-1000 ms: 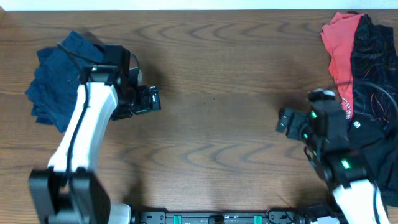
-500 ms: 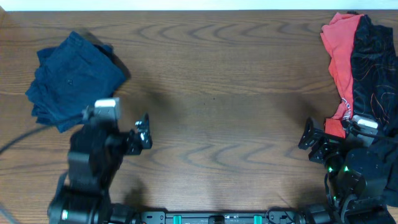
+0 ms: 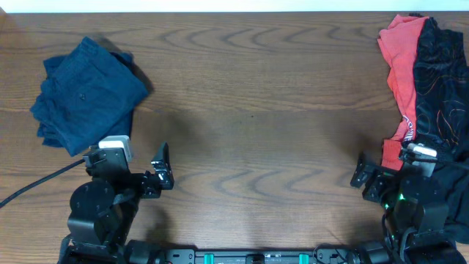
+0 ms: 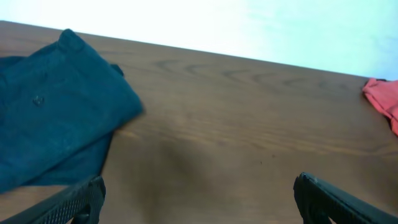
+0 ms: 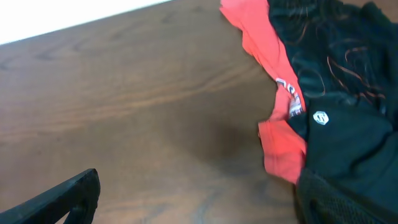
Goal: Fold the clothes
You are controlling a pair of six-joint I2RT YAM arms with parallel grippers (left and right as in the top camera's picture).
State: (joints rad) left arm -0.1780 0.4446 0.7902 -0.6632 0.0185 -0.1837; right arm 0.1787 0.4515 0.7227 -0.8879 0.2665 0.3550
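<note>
Black left gripper gapes empty at the near edge of the table; right gripper likewise, spread, holding nothing, likely parked clear of the work. Blue garment lies folded, table's far left. Red-black pile heaps far right, unfolded: probably the next job.

You face a table of dark brown wood, with the grain running in long wavy arcs across its width. A small dark speck sits near the middle of the top. Beyond the far edge a white wall shows as a thin strip overhead; in the left wrist view the same wall fills a wider, brighter band.
</note>
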